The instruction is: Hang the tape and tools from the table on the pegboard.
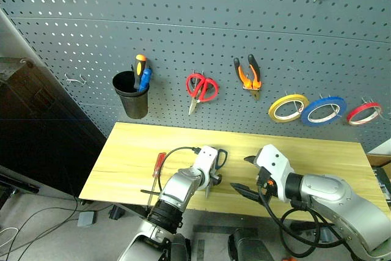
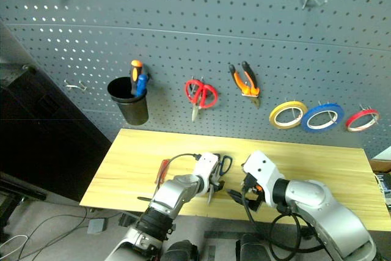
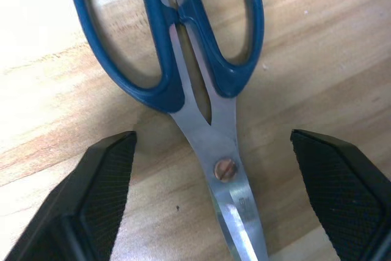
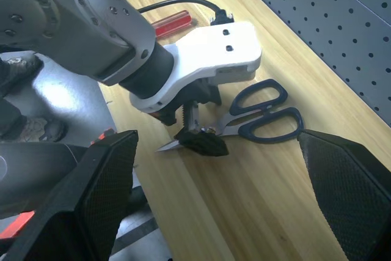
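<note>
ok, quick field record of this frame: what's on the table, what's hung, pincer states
on table: dark blue-handled scissors, red-handled screwdriver
hung on pegboard: orange-and-black pliers, red tape ring
left pincer: open, fingers either side of the scissors' blades near the pivot
right pincer: open, holding nothing
table: light wood

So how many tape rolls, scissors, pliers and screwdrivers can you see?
Tape rolls: 3, yellow, blue, red
Scissors: 2, red, blue
Pliers: at least 2
Screwdrivers: 3, orange, blue, red
Total: at least 10
</note>
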Available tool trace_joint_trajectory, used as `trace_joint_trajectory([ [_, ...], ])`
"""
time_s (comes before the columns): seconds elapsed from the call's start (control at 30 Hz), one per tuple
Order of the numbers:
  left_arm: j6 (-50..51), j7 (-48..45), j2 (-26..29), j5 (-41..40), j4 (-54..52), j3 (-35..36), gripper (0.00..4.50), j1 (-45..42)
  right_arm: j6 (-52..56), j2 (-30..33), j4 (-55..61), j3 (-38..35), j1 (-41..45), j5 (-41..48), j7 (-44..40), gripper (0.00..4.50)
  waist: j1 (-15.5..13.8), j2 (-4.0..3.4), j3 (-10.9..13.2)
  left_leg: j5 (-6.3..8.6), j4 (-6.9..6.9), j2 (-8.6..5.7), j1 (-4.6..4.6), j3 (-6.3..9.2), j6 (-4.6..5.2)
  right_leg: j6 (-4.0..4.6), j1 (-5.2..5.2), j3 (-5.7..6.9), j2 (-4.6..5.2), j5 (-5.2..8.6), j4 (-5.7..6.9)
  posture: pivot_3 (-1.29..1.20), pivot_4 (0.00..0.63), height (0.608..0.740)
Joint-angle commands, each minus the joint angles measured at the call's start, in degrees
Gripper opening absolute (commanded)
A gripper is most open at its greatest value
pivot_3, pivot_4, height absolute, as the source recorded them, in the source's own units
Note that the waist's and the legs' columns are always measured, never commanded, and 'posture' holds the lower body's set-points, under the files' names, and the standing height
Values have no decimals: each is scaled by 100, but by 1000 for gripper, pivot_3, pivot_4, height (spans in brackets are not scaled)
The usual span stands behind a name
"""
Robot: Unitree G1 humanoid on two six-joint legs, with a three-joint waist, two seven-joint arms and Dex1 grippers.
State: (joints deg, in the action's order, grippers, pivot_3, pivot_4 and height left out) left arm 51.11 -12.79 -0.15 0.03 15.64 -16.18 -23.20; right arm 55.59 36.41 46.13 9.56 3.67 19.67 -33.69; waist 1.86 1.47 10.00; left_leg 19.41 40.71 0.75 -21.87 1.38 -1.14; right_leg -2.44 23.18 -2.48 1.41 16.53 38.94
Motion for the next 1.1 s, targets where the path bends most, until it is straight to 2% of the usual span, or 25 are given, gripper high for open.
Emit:
trace_joint_trajectory([
  [0.03, 361, 149, -140, 58, 28, -18, 4362, -38, -10, 88, 279, -152, 4, 136, 8, 4496, 1, 0, 0, 0, 0, -1, 0, 0, 0, 0, 0, 0, -1, 0, 0, -97, 201, 740],
  [0.13, 500, 172, -247, 55, 203, -58, 4362, -72, -4, 153, 319, -175, 51, 230, -70, 4496, 1, 0, 0, 0, 0, -4, 1, 0, 1, -1, -2, 1, -5, 0, -1, -98, 204, 740],
  [0.23, 469, 236, -391, 61, 451, -44, 4362, -162, 226, 248, 590, -300, 210, 827, -405, 4496, -2, -8, 4, -1, 0, -6, 2, 1, 2, -1, -5, 3, -11, 1, -1, -104, 206, 740],
  [0.37, 456, 329, -464, 61, 644, 126, 4362, -246, 379, 253, 597, -352, 381, 1077, -316, 4496, -3, -9, 4, -3, 0, -9, 7, 8, 6, -1, -15, 9, -11, 1, -3, -109, 206, 740],
  [0.5, 295, 191, -425, -64, 685, 311, 3537, -320, 372, 260, 456, -381, 479, 1099, -207, 4500, 3, -9, 5, -5, 0, -10, 10, 8, 10, -1, -18, 8, -10, 1, -3, -107, 205, 740],
  [0.77, -123, -83, -31, -4, 638, 284, 991, -137, 339, 252, 395, -433, 473, 1172, -18, 4500, -1, -11, 6, -6, -1, -6, 1, 8, 10, -1, -11, 10, 4, 1, -8, -107, 199, 740],
  [0.83, -342, -186, 131, 41, 563, 223, 762, -43, 339, 240, 391, -446, 459, 1186, 9, 4500, 2, -11, 6, -6, -3, -6, 2, 9, 10, -1, -11, 11, 15, 1, -8, -107, 199, 740],
  [0.97, -1009, -623, 523, -6, 274, 224, 665, 184, 296, 225, 358, -458, 422, 1175, 76, 4500, 21, -11, 7, -7, -4, -5, 4, 9, 9, -1, -11, 10, 18, 1, -8, -102, 197, 740],
  [1.1, -1792, -661, 967, 98, 15, 354, 628, 403, 152, 219, 339, -447, 372, 1039, 184, 4500, 52, -13, 10, -7, -10, -4, 4, 9, 8, -1, -6, 6, 18, 1, -6, -99, 196, 740],
])
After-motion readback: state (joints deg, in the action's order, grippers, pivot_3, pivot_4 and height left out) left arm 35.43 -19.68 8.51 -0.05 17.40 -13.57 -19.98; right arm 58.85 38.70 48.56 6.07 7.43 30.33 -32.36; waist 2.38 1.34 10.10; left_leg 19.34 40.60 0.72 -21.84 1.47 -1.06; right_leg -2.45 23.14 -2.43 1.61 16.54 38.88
